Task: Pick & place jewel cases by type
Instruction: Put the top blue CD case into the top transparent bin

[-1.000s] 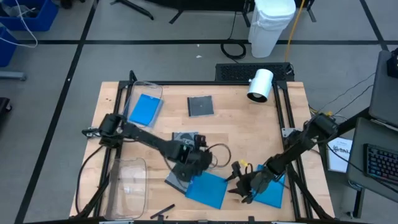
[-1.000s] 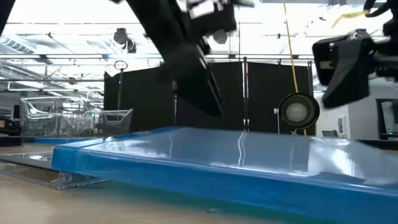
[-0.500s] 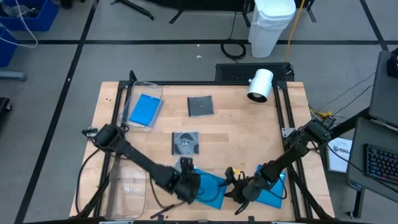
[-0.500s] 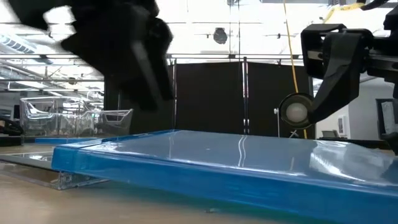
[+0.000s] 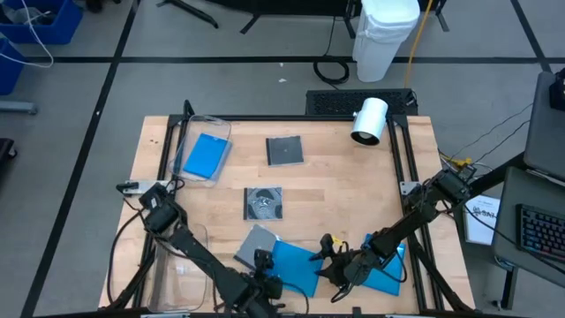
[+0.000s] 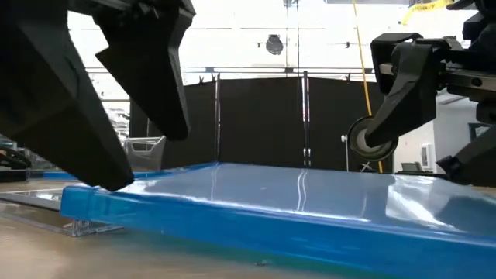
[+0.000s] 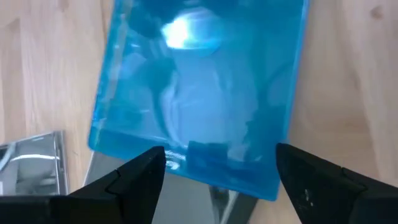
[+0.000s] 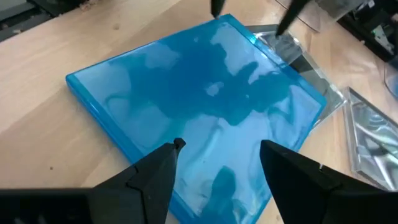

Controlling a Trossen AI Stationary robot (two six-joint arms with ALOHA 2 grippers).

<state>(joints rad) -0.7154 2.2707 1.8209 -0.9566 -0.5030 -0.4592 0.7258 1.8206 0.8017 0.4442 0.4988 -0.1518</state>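
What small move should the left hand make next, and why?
Probably lower and close on the near edge of the blue case. The left hand is open and straddles that edge, which lies partly on a grey case. The right hand hovers open at the opposite side.

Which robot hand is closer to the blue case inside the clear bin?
Left. The left gripper sits at the table's front edge, with that blue case at the far left. The right gripper is farther across.

Six jewel cases, not all flat on wooden surface.
Blue case (image 5: 204,155): far left, inside clear bin.
Dark grey case (image 5: 284,151): far centre.
Disc-showing clear case (image 5: 263,202): centre.
Grey case (image 5: 255,244): near edge, tilted, partly under blue case (image 5: 296,265).
Third blue case (image 5: 387,275): near right.
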